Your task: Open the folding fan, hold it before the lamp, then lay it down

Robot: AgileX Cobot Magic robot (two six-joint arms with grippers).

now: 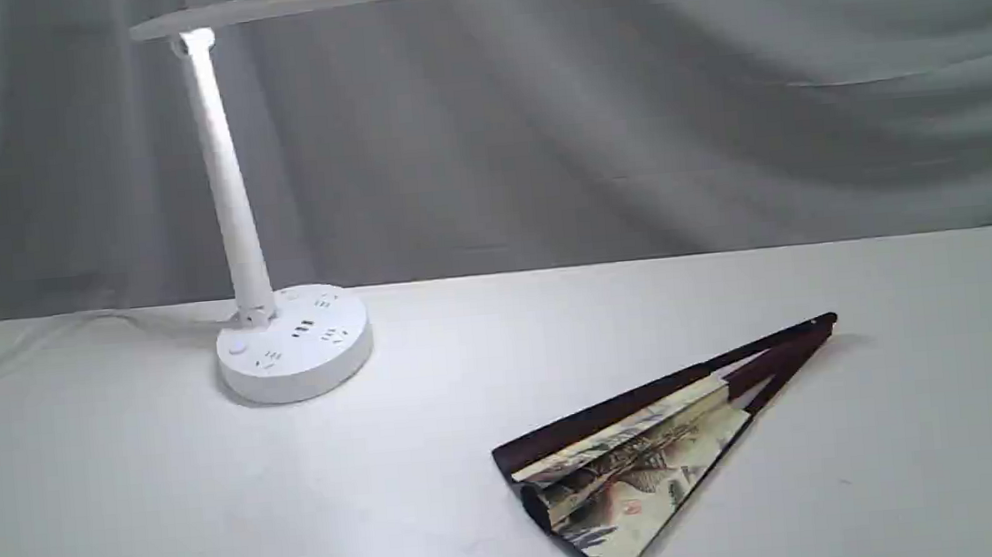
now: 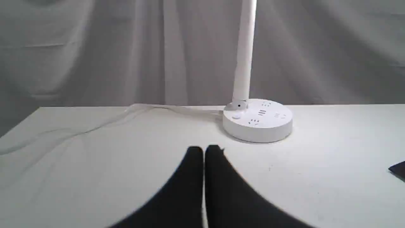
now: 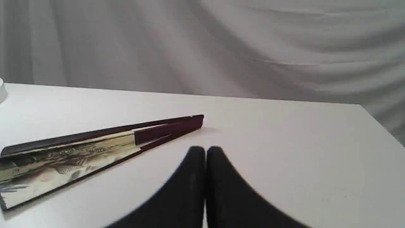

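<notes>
**Item 1: folding fan** (image 1: 635, 471). Lies flat on the desk (image 1: 124, 502), spread only to a narrow wedge. Its pivot end rests just beyond the tips of the right tool (image 3: 205, 152), and its wide end runs away from that tool toward the lamp's side. Judged: laid so that 1 tool can take a guard near the pivot. Pleated cream paper, matt, painted with a landscape. 2 dark maroon wooden guards, straight and smooth, with slim ribs between.

**Item 2: lamp** (image 1: 293, 343). Stands ahead of the left tool (image 2: 204, 152), near but apart, and well away from the fan (probably to leave room for showing the leaf before it). White smooth plastic: round base with sockets, slim tapering stem, flat bar head. A white cord (image 2: 110, 118) trails off from the base.

**Item 3: left tool.** 2 black tapered fingers (image 2: 186, 183) pressed together, nothing between them, well above the desk.

**Item 4: right tool.** Likewise pinched closed and holding nothing.

**Item 5: desk.** White, flat, faintly sheened. Grey draped cloth (image 1: 712, 102) hangs behind it.
</notes>
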